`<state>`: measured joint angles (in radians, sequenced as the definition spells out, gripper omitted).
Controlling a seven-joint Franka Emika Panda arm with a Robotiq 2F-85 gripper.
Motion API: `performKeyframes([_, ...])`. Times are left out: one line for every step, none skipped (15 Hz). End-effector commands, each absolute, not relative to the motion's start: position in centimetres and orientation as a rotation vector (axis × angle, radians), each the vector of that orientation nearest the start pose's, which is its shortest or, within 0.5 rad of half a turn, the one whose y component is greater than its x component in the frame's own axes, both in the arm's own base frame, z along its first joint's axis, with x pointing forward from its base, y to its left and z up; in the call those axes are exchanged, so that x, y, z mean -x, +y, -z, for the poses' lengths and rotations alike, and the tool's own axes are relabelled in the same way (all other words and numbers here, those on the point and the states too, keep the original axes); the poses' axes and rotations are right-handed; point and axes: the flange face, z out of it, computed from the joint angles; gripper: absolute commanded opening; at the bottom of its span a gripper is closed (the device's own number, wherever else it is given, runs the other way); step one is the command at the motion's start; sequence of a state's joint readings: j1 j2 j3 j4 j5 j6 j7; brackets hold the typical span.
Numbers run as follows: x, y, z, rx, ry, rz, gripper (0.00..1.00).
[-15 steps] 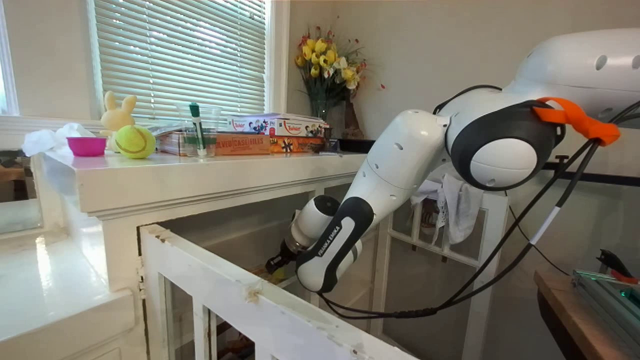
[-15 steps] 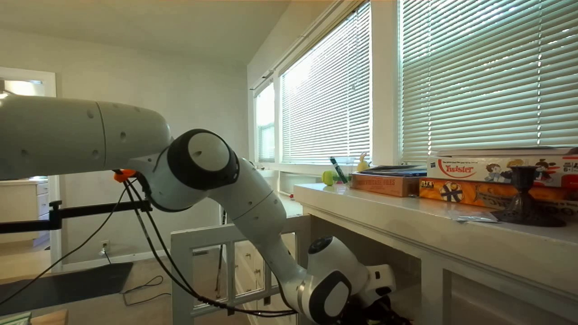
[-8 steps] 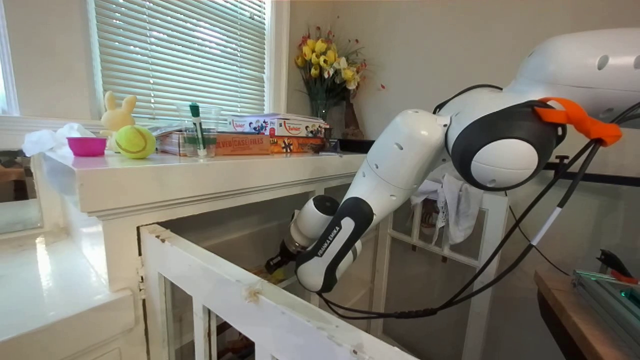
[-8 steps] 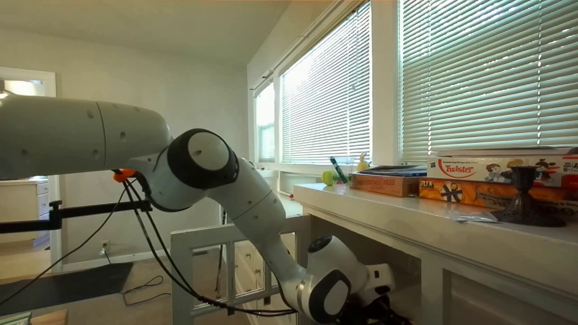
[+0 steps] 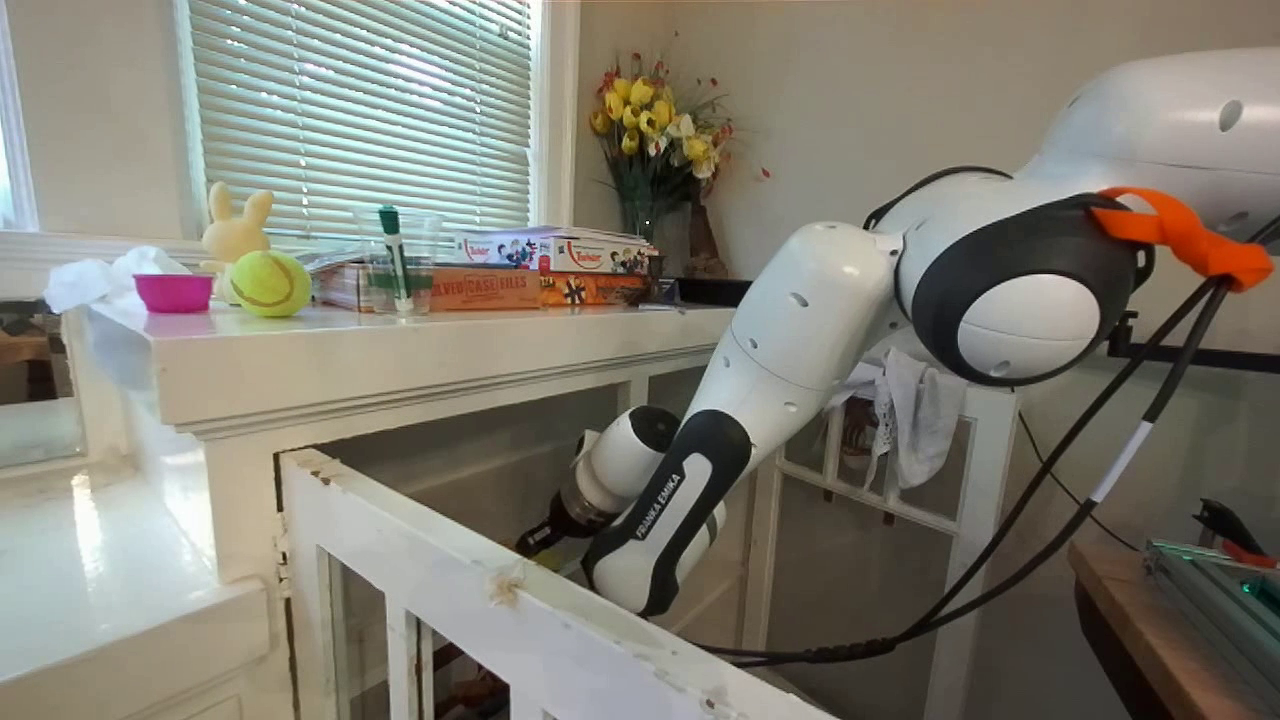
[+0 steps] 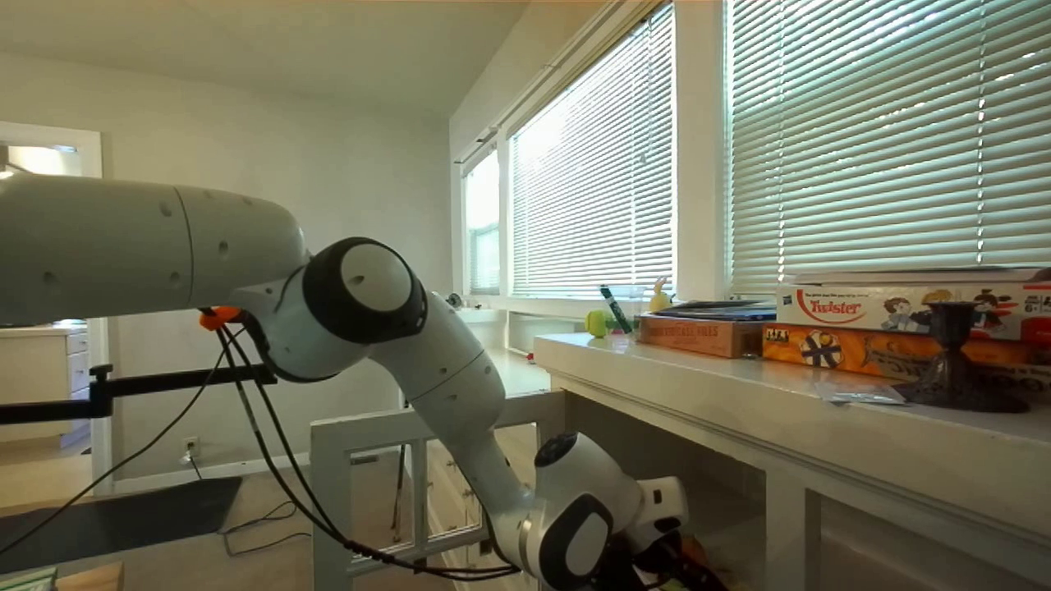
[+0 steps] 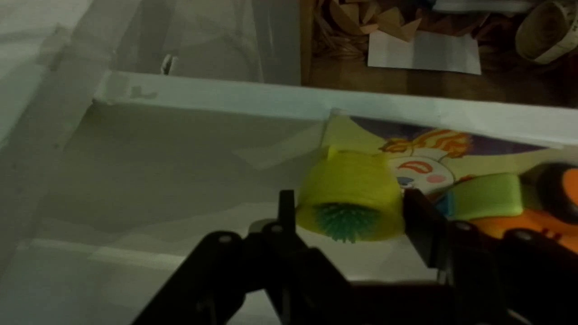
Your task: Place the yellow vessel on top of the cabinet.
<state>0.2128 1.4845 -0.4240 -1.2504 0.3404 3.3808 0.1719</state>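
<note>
In the wrist view the yellow vessel (image 7: 352,176) sits between the two dark fingers of my gripper (image 7: 347,201), which is shut on its sides. Its mouth faces the camera, and a green spiky thing (image 7: 347,220) shows inside. An exterior view has the gripper (image 5: 538,540) low in the cabinet's opening, partly behind the door frame, with a patch of yellow just below it. The cream-white cabinet's flat top (image 5: 450,330) lies well above the gripper. Whether the vessel still touches the surface under it cannot be seen.
The open door (image 5: 430,530) juts out in front of the opening. On the cabinet top stand a pink bowl (image 5: 173,293), a yellow-green ball (image 5: 270,284), game boxes (image 6: 903,312) and a dark candlestick (image 6: 952,361). Toys (image 7: 487,196) lie beside the vessel.
Over the last half second the arm has shifted: the hand sits a little further left in both exterior views. The gripper has stayed shut.
</note>
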Motion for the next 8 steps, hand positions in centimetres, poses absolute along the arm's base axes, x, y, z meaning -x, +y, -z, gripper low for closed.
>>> performKeyframes([-67.9,-5.5,4.3,3.08,0.434,1.245,0.36])
performKeyframes([-67.6,-5.2,4.3,3.072,0.445,1.264,0.36])
performKeyframes([-67.3,-4.8,4.4,3.062,0.462,1.277,0.36])
performKeyframes([-67.0,-4.4,4.4,3.055,0.48,1.285,0.36])
performKeyframes([-66.5,-4.0,4.5,3.051,0.499,1.284,0.36])
performKeyframes([-66.0,-3.8,4.2,3.048,0.524,1.286,0.36])
performKeyframes([-65.6,-3.6,4.2,3.045,0.545,1.29,0.36])
performKeyframes([-65.1,-3.4,4.0,3.042,0.561,1.297,0.36])
